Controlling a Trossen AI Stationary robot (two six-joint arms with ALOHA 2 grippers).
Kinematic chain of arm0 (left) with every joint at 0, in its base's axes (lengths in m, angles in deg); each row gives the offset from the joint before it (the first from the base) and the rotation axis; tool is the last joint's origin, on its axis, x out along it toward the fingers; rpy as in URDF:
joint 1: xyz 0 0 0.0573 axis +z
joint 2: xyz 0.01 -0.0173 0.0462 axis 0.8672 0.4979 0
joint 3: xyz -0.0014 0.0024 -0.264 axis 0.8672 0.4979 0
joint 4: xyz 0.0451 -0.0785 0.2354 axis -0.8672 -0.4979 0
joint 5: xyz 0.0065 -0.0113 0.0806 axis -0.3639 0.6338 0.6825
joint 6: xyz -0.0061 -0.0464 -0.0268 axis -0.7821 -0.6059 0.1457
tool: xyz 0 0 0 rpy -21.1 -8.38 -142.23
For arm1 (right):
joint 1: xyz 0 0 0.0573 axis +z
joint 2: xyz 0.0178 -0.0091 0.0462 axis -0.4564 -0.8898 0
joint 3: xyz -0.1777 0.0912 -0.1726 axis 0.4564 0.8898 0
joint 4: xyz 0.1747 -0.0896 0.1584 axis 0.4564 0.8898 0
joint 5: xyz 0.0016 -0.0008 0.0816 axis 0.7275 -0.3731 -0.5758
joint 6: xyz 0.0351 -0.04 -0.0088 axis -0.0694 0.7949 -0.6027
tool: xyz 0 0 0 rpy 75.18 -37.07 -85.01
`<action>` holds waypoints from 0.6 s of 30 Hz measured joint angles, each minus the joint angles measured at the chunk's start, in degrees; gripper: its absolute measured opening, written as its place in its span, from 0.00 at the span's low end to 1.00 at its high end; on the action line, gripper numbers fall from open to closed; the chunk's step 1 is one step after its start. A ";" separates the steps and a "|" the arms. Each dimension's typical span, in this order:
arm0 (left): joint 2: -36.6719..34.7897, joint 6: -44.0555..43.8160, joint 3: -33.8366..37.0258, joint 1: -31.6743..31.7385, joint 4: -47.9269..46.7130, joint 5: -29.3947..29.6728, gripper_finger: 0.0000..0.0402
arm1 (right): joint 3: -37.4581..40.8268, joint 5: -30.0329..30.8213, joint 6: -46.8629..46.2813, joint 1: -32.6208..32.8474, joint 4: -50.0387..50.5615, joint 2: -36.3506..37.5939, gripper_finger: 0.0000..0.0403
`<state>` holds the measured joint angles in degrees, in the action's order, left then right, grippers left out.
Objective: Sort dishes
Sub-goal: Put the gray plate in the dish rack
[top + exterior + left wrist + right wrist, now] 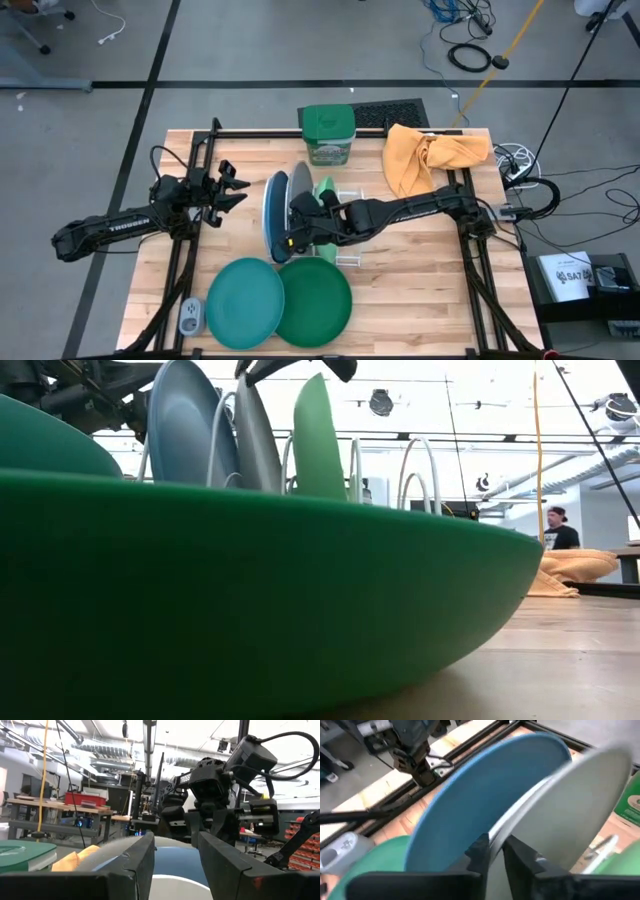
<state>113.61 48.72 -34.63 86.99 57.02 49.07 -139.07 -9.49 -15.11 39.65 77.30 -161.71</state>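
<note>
Right gripper, fingers narrowly parted over the rims of the upright blue plate and grey plate in the wire dish rack; left gripper waits agape alongside. Risk: a finger snagging a rim could tip a plate from its slot onto the teal plate.

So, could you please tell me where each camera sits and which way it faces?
High: above the table, looking down; both arms, left gripper open.
Low: tabletop level, behind the dark green plate, facing the rack.
Left wrist: past its own fingers toward the right arm.
Right wrist: its gripper at the grey plate.
Shared: the blue plate.
</note>
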 joint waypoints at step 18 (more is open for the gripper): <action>-0.02 -0.02 0.00 0.00 0.00 0.03 0.38 | 0.00 2.40 6.68 3.48 -4.67 3.31 0.00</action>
<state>113.59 48.69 -34.63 86.99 57.02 49.11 -139.07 -7.09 -8.43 43.13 72.63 -158.40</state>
